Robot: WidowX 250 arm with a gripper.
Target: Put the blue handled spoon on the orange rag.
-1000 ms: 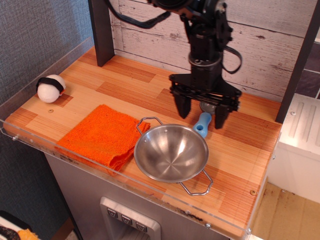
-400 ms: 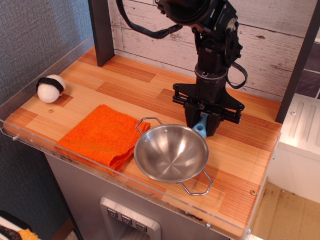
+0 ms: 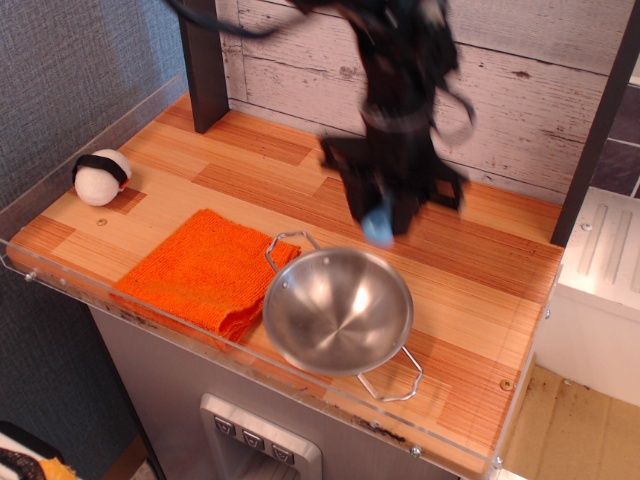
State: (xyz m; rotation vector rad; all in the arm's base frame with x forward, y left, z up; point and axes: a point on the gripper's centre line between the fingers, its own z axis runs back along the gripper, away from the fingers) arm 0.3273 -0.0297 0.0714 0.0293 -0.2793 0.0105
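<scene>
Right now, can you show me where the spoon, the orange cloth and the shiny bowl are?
spoon [image 3: 378, 227], table camera view, on the blue handle end below the gripper.
orange cloth [image 3: 200, 270], table camera view, on its middle.
shiny bowl [image 3: 337, 308], table camera view, on its inside.

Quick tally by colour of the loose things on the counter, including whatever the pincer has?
Orange: 1, the rag
Blue: 1, the spoon, blurred, lifted in the pincer
Silver: 1, the steel bowl
White with a black band: 1, the ball
Total: 4
</scene>
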